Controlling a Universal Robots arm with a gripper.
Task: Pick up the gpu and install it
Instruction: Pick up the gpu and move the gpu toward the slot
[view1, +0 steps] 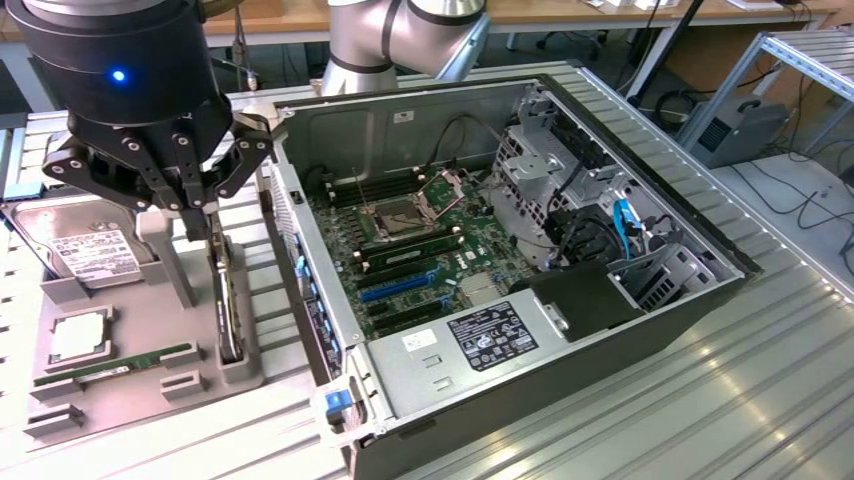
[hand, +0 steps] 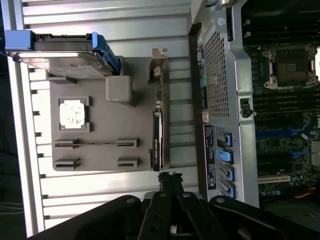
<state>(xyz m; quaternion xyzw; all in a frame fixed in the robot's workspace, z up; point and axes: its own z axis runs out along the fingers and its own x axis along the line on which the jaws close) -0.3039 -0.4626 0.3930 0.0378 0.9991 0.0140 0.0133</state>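
Exterior view: a grey tray (view1: 127, 395) on the worktop (view1: 747, 400) carries a hard drive (view1: 80, 245), a processor (view1: 78, 335), a memory stick (view1: 114, 368) and the gpu (view1: 230, 300). The gpu stands on edge in the slot along the tray's edge nearest the open computer case (view1: 374, 125). The arm points straight down, and the pincer (view1: 200, 228) hangs just above the gpu, pinched shut and empty.

Wrist view: the gpu (hand: 158, 135) sits in its slot, with the closed pincer (hand: 170, 176) just beyond the card's end.
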